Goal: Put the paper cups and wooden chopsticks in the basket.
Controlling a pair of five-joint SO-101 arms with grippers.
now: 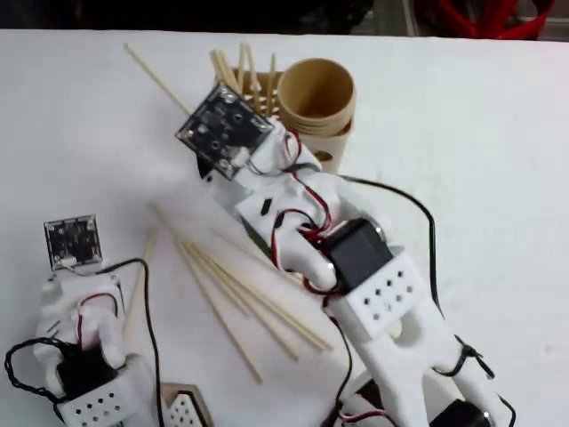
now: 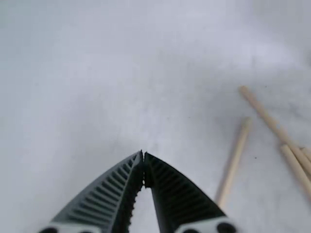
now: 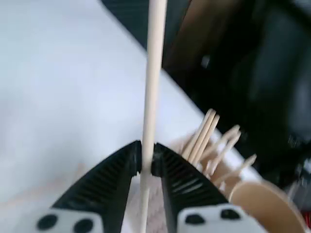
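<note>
In the high view, my right arm point(image 1: 356, 258) is hanging over the basket point(image 1: 271, 105) at the far middle of the desk point(image 1: 498, 133). The chopstick point(image 1: 158, 78) it is carrying is sticking out far and to the left, well past the rim. If I am letting go at this slant, I judge it could land across the rim and tip out, or knock the ones inside. The basket is holding a bunch of upright chopsticks point(image 1: 244, 76) and, on its right side, nested paper cups point(image 1: 317, 89). Loose chopsticks point(image 1: 249, 307) are lying on the desk between my arms.

In the left wrist view, my left pincer point(image 2: 143, 160) is staying closed on nothing over bare desk, with a few sticks lying beside it. Sticks this thin and round are likely to roll out of a pinch.

In the right wrist view, my right pincer point(image 3: 147, 153) is clamping the chopstick at its tips only, so it could swivel. The basket's bunch and a cup rim point(image 3: 265, 204) are sitting just beyond.
</note>
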